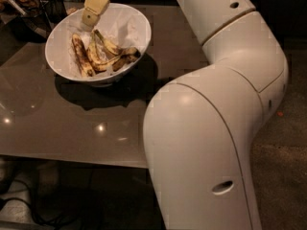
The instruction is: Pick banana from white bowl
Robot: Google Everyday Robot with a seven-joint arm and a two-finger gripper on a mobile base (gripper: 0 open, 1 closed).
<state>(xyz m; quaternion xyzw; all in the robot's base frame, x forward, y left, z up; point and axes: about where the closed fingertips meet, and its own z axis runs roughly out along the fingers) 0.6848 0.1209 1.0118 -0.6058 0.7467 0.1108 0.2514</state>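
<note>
Hanging over the far part of the white bowl [140,31], at about 11 o'clock from its centre, the tan gripper [89,21] pointed down into the bowl. Its tip was well above the upper end of the banana [81,56], and the two were not in contact. Whether the jaws were parted or closed could not be told, and nothing was seen held in them.

The banana, long and mostly dark brown, lay inside the bowl along the 9 o'clock side, running from about 11 o'clock down to 7 o'clock on the crumpled white paper [125,24] that lined the bowl. Just beside it, from the centre out toward 3 o'clock, lay the yellower, brown-spotted bananas [108,55], overlapping one another.

The bowl stood on the glossy brown table [72,128], toward its far left part. The robot's white arm [216,128] filled the right half of the view, bending from 5 o'clock up to 12 o'clock. Dark cables [29,213] lay on the floor at 7 o'clock, below the table's near edge.
</note>
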